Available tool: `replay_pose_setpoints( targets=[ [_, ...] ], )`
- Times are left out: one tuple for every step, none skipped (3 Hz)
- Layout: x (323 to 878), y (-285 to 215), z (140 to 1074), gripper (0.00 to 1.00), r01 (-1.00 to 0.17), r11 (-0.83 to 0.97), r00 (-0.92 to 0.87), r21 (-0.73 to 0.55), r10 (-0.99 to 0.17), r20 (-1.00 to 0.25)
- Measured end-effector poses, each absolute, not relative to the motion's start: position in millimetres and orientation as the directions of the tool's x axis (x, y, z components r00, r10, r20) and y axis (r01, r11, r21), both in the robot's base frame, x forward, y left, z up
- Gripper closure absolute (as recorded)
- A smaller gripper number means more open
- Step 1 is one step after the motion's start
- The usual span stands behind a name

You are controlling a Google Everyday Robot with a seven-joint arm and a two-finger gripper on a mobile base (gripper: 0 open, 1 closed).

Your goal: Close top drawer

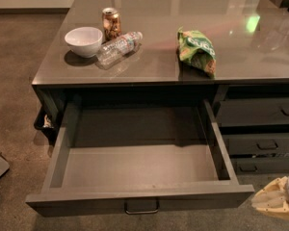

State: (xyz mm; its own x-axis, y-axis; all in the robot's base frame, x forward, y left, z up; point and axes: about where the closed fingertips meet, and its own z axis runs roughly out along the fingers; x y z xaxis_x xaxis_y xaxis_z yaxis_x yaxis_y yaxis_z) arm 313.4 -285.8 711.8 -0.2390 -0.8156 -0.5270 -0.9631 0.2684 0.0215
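Charcoal-grey top drawer [139,166] stands pulled far out of the cabinet, its grey inside bare. Its tall front and small metal bar handle [141,207] lie along the lower edge of the view. My gripper [277,203], cream-coloured, sits low at the right edge, near the drawer's front right corner and not touching it; whether it is spread or pressed together I cannot tell. Step in hand, as I judge it: the approach, with no contact made. The next move calls for bringing the gripper before the drawer front near the handle, then pushing squarely toward the cabinet. The slimmer drawers [260,129] at right are shut.
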Motion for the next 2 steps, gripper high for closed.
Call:
replay_pose_setpoints(
  targets=[
    [315,-278,682,1.00,-0.973,0.229,-0.214,0.041,-0.810,-0.546],
    [321,-279,652,1.00,-0.970,0.233,-0.229,0.070,-0.778,-0.586]
  ],
)
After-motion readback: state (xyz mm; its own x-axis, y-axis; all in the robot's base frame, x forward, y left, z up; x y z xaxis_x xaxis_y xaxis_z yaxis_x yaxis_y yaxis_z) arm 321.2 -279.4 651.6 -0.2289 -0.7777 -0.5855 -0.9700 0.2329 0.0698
